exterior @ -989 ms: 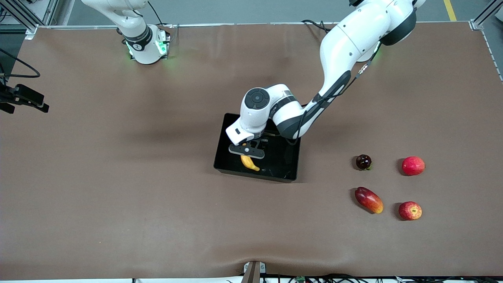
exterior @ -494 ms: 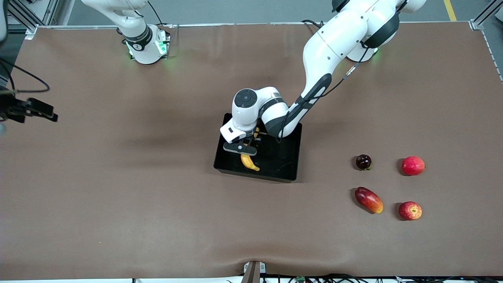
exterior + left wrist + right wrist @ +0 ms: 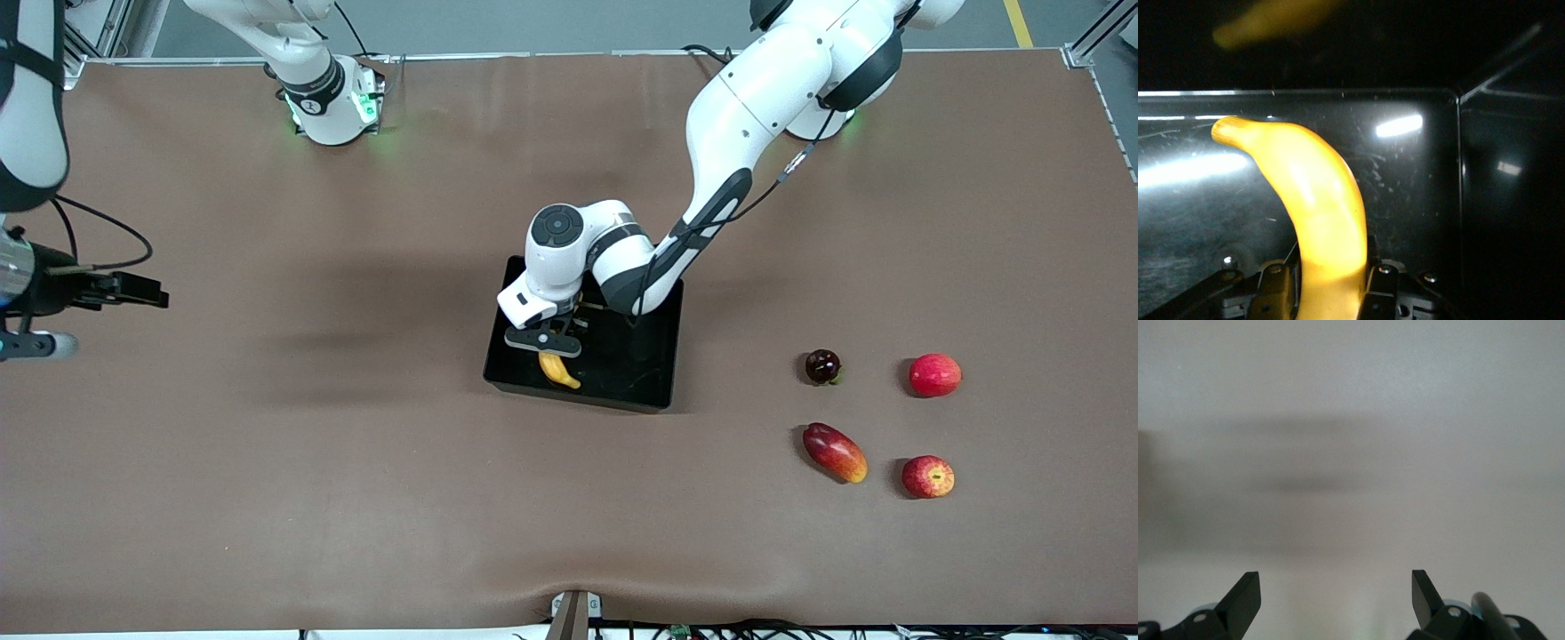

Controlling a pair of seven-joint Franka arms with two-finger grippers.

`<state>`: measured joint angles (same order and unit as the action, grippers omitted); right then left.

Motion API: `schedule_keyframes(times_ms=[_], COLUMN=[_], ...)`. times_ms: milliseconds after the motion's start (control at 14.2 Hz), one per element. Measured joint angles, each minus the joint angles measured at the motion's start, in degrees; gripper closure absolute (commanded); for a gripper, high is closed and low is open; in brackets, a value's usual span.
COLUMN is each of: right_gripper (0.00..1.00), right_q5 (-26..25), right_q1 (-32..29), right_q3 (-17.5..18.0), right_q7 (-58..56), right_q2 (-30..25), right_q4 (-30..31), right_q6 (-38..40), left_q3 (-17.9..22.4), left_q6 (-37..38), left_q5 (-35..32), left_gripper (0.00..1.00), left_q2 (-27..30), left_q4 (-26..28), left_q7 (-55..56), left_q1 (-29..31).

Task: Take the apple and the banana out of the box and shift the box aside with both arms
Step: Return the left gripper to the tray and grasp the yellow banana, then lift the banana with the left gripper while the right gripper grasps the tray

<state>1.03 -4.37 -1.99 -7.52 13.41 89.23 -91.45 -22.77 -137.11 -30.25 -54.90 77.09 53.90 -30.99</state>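
The yellow banana (image 3: 559,372) lies in the glossy black box (image 3: 642,364) at mid-table. My left gripper (image 3: 548,350) is down inside the box and shut on the banana. In the left wrist view the banana (image 3: 1317,200) curves away from between the two fingers (image 3: 1382,288), which press on its sides, with the box wall (image 3: 1458,167) around it. The streaked red apple (image 3: 928,476) sits on the table toward the left arm's end, nearer the front camera. My right gripper (image 3: 153,294) hangs open and empty over the right arm's end of the table; in its wrist view the right gripper (image 3: 1336,587) has only mat below it.
A plain red round fruit (image 3: 934,374), a dark round fruit (image 3: 822,366) and an oblong red-yellow mango (image 3: 834,452) lie near the apple. The brown mat (image 3: 311,462) covers the table.
My left gripper has closed on the banana in the box and shifted slightly toward the right arm's end. My right gripper has moved in over the table from the edge.
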Motion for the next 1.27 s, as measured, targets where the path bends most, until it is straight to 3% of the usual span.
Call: schedule_keyframes(times_ms=[353, 636, 777, 989, 1271], right_gripper=[0.00, 0.00, 0.00, 0.00, 0.00], right_q5=[0.81, 5.07, 9.70, 15.97, 16.64], right_q1=[1.09, 5.08, 7.02, 9.85, 18.92], right_q3=[0.47, 0.69, 0.71, 0.77, 0.96], right_q7=[1.40, 6.12, 7.03, 7.07, 16.52], right_q2=[2.46, 4.53, 6.42, 9.93, 12.87], right_q4=[-0.29, -0.38, -0.38, -0.39, -0.39], right_q6=[-0.12, -3.46, -4.13, -6.87, -12.80], left_q3=[-0.04, -0.32, -0.30, -0.36, -1.14], left_q6=[1.68, 5.82, 8.08, 15.66, 20.49], left_q5=[0.00, 0.63, 3.31, 8.91, 14.06], left_gripper=[1.00, 1.00, 1.00, 1.00, 1.00], left_q2=[3.31, 8.21, 12.08, 18.20, 24.10], left_q4=[-0.63, -0.94, -1.14, -0.82, 3.78], left_q7=[0.00, -0.06, -1.80, -9.77, -27.24], left_q1=[2.17, 4.86, 6.38, 10.45, 21.89])
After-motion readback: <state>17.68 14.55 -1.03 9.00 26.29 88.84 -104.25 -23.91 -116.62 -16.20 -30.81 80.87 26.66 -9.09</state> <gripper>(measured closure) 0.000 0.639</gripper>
